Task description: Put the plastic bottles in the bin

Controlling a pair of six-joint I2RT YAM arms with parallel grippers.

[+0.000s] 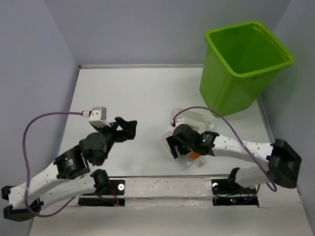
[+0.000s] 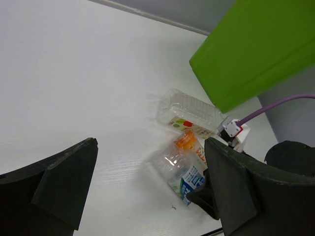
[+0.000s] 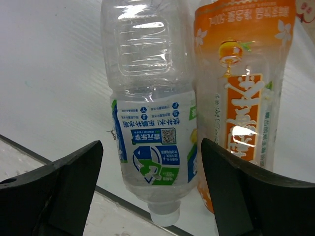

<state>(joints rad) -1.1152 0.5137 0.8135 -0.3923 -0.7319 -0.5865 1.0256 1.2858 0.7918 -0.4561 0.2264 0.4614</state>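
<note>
The lime-green bin stands at the far right; it also shows in the left wrist view. A clear bottle with a blue label and white cap lies on the table beside an orange-labelled bottle. My right gripper is open just above them, with the blue-labelled bottle between its fingers. In the top view the right gripper covers most of these two bottles. A third clear bottle lies just beyond. My left gripper is open and empty, left of the bottles. The other bottles are out of view.
A metal strip runs along the table's near edge, close under the right gripper. Grey walls close in the left, back and right sides. Purple cables loop over both arms. The right arm's wrist camera sits beside the bottles.
</note>
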